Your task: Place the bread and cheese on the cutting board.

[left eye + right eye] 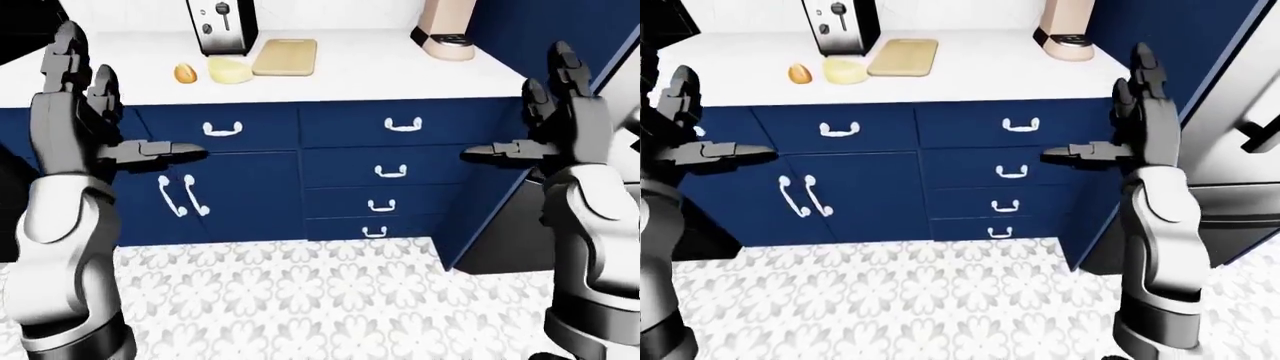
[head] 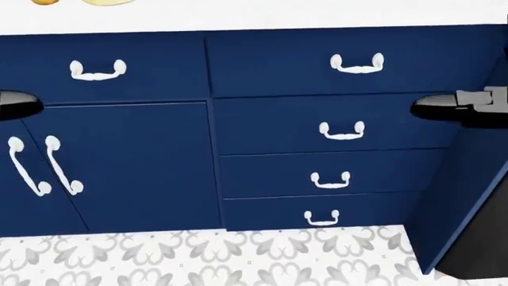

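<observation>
The white countertop ran above navy cabinets, over a floral tiled floor. On it the cutting board lay flat, its long axis running toward the wall, just right of the toaster. The pale cheese touched the board's left edge; the small brown bread sat just left of the cheese. Both hands, left hand and right hand, were raised on either side of the board, fingers spread apart, empty.

Pale wooden cutting board on a smooth white counter; glossy metal toaster.
</observation>
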Motion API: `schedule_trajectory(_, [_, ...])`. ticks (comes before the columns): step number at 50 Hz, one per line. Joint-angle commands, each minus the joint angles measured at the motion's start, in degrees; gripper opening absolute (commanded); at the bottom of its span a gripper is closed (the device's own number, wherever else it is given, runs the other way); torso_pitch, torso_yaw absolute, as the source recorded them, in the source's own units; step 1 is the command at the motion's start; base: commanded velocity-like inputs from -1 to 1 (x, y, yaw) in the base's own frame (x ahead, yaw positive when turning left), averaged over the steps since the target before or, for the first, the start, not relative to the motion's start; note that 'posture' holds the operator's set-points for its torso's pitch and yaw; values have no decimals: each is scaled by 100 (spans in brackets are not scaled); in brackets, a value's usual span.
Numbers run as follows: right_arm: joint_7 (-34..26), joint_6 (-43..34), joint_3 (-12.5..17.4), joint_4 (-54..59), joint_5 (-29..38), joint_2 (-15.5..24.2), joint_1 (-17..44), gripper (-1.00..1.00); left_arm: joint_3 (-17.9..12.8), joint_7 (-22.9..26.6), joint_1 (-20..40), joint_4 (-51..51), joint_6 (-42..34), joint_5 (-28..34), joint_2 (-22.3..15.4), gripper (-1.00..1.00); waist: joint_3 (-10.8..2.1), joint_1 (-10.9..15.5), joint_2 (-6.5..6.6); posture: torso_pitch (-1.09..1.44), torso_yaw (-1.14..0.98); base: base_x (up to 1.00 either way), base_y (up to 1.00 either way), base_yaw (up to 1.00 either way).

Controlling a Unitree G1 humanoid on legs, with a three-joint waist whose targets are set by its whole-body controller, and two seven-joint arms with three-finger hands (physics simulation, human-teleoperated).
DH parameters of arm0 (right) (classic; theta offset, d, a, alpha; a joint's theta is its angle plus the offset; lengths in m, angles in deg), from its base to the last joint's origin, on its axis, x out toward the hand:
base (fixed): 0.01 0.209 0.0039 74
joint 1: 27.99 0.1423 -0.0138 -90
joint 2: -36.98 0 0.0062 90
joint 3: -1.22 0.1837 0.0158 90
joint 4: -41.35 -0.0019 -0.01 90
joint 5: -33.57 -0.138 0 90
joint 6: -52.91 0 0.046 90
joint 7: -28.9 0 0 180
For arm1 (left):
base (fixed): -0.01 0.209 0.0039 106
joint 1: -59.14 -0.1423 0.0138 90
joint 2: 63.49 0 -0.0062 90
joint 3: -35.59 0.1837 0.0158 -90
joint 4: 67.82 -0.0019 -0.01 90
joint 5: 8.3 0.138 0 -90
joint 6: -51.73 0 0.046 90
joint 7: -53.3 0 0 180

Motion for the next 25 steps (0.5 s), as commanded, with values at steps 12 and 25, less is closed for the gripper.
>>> schedule_trajectory(12, [5,99,252,-35,-262,741,523,100,-384,-128,805,-424,47,-304,-971,100,-71,-6,-5,0,0,0,0,0])
schedule_trajectory(25, [-128,5,300,-127,-264,988,651,100,-438,-321,852,-696,272,-546,-1345,100,-30,-86,105,0,0,8,17,0])
